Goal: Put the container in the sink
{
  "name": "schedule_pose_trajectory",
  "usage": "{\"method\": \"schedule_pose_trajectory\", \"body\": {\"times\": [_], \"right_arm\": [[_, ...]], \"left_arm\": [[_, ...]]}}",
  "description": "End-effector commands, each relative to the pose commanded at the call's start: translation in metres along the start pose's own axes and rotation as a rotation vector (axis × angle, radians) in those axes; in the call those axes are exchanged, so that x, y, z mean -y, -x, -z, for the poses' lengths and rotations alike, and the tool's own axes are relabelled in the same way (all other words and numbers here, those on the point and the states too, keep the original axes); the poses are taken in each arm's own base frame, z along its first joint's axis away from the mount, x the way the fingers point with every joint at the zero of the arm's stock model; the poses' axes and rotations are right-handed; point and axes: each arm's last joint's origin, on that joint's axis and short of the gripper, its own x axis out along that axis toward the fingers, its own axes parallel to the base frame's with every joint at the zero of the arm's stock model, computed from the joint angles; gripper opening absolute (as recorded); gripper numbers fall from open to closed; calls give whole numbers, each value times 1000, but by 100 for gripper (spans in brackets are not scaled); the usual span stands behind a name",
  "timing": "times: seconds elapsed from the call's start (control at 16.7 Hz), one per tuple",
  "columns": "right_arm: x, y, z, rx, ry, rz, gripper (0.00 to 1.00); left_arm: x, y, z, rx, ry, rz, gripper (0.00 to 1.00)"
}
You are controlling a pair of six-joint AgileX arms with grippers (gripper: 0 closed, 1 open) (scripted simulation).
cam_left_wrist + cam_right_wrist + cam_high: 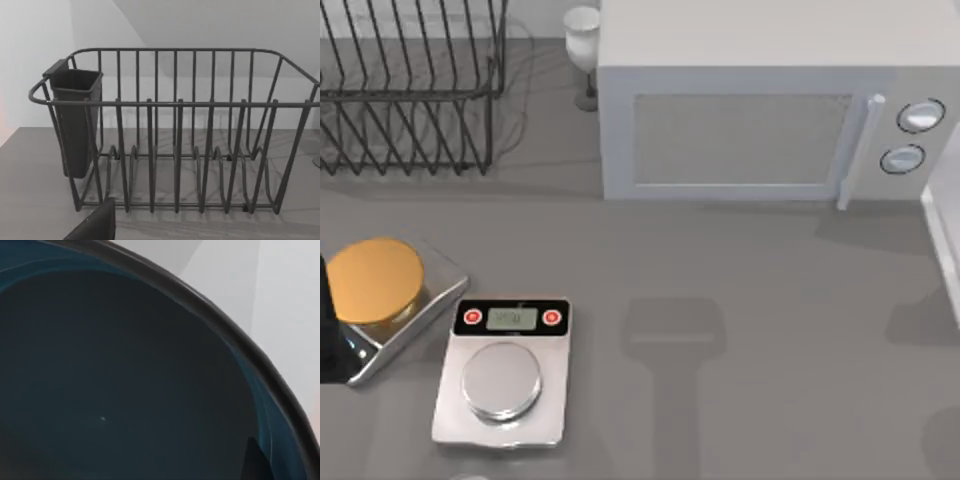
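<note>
Close before the right wrist camera: wide round bowl (125, 380), glossy teal-blue inside, under a thin dark rim curving across the view. Against pale background beyond the rim. Cannot tell where on the table, nor whether the right gripper is clenched on it or released.

On the table's left side, near the front: flat silver kitchen scale (505, 372) with a round steel platter, a grey display and two red buttons. Just beside it, further left: second, tilted silver scale (430, 295) carrying an orange-lidded round jar (375, 280). Dark left arm (326, 330) at the left edge, next to that jar; cannot tell the left gripper's hold either.

At the back left: dark wire dish rack (175, 130) with a dark square cutlery cup (75, 125) hung on one end. Right of the rack: white stemmed goblet (583, 45), then a large pale grey microwave oven (770, 100) along the back. White edge of something (942, 225) at the table's right.
</note>
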Motion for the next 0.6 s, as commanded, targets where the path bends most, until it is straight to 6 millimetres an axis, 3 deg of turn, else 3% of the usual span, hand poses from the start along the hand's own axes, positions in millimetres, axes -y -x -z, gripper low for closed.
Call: {"method": "schedule_pose_trajectory", "body": {"times": [0.36,0.6], "right_arm": [[-6,8,70,20,14,-2,0],[-10,14,89,9,5,-2,0]], "left_arm": [[0,0,0,0,0,0,100],[0,0,0,0,0,0,100]]}}
